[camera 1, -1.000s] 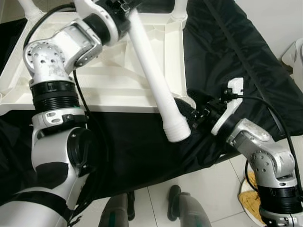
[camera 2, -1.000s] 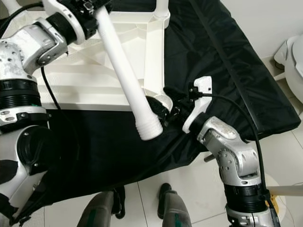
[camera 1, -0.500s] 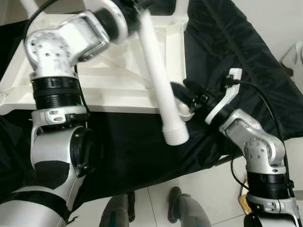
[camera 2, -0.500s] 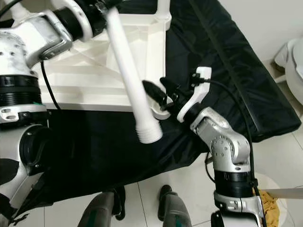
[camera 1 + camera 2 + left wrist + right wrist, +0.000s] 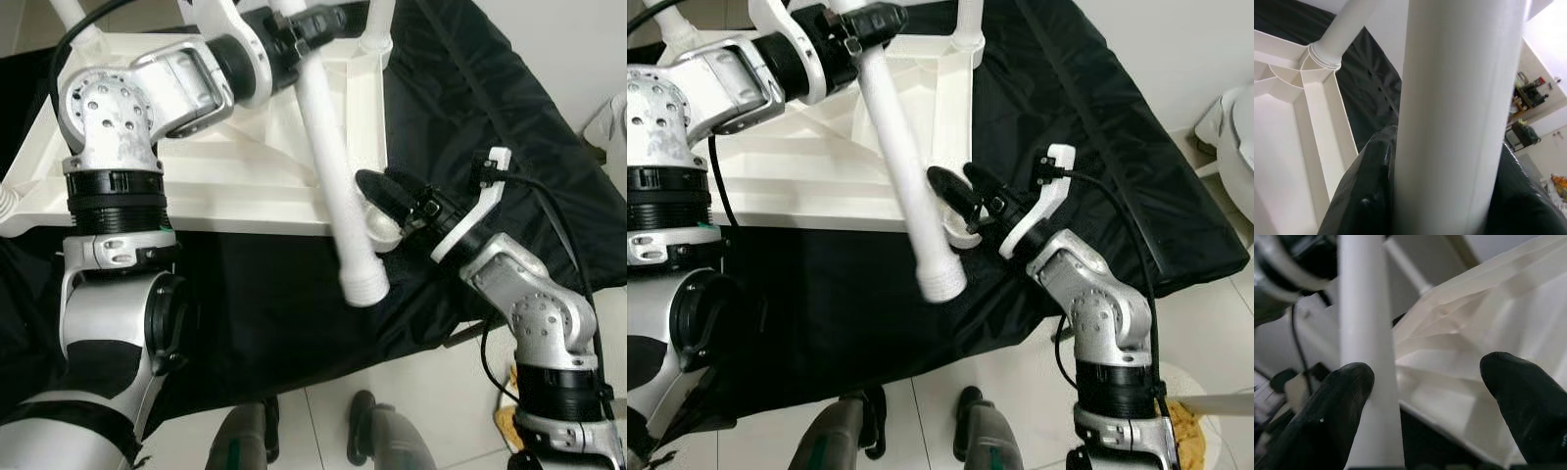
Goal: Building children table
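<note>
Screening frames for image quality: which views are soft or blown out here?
Left and right eye views: sharp and evenly lit, white table underside bright but with ribs readable. Left wrist view: table leg evenly exposed, nearly featureless, and close to the lens. Right wrist view: fingertips and leg fairly clear; background soft.

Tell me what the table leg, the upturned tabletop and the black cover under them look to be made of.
Table leg, held in the left claw: looks like moulded white plastic, smooth and matt, with a ribbed end.
Tabletop: the same white plastic, judging by its moulded stiffening ribs.
Black cover: probably thin synthetic fabric or sheeting, creased with a faint sheen.
</note>
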Motion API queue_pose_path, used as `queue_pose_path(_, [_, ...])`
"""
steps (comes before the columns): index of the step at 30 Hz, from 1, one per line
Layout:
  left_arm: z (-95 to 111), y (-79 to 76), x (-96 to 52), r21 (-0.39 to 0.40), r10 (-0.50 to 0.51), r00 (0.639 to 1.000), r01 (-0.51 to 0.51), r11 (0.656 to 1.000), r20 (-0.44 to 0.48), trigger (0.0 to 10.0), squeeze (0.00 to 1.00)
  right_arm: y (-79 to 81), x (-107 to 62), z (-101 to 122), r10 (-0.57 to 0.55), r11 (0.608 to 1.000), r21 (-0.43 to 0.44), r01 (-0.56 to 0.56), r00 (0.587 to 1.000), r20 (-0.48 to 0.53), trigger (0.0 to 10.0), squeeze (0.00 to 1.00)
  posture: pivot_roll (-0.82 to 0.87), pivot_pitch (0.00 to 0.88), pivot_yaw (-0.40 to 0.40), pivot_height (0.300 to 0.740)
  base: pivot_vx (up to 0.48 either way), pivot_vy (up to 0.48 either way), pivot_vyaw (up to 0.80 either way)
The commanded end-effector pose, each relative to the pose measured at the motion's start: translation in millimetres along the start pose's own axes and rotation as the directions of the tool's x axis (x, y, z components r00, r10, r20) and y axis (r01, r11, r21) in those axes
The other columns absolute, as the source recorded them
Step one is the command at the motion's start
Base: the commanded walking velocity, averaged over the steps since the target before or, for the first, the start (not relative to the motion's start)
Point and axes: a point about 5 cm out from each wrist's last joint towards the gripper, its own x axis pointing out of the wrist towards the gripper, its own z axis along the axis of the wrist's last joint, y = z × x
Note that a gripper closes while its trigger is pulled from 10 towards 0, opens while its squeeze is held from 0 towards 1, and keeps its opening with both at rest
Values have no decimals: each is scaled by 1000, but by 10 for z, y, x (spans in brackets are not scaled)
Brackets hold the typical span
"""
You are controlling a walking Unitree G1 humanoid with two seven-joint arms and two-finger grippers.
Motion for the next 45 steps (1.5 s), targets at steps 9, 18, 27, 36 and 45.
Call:
queue_pose_path(9, [-18,-186,3,44,-222,975,222,974,-19,10000,0,99,-39,-93,97,995,17,-96,992,-75,10000,0,-12,203,54,740,0,0,0])
queue_pose_path(18, [-23,-182,6,56,-218,976,219,974,-26,10000,0,101,-38,-193,100,995,28,-97,987,-127,10000,0,-6,204,55,740,0,0,0])
queue_pose_path(27, [-2,-228,-28,49,-271,962,271,961,6,0,0,102,-60,-233,101,995,40,-96,983,-154,10000,0,-8,209,54,740,0,0,0])
queue_pose_path(36, [3,-296,-38,75,-307,952,306,949,-7,0,0,100,-74,-263,104,993,65,-94,977,-187,10000,0,-4,204,48,740,0,0,0])
queue_pose_path(45, [-43,-470,-70,234,-380,921,389,891,-87,10000,0,131,-82,-426,129,988,122,-93,933,-336,4275,0,-5,199,44,740,0,0,0])
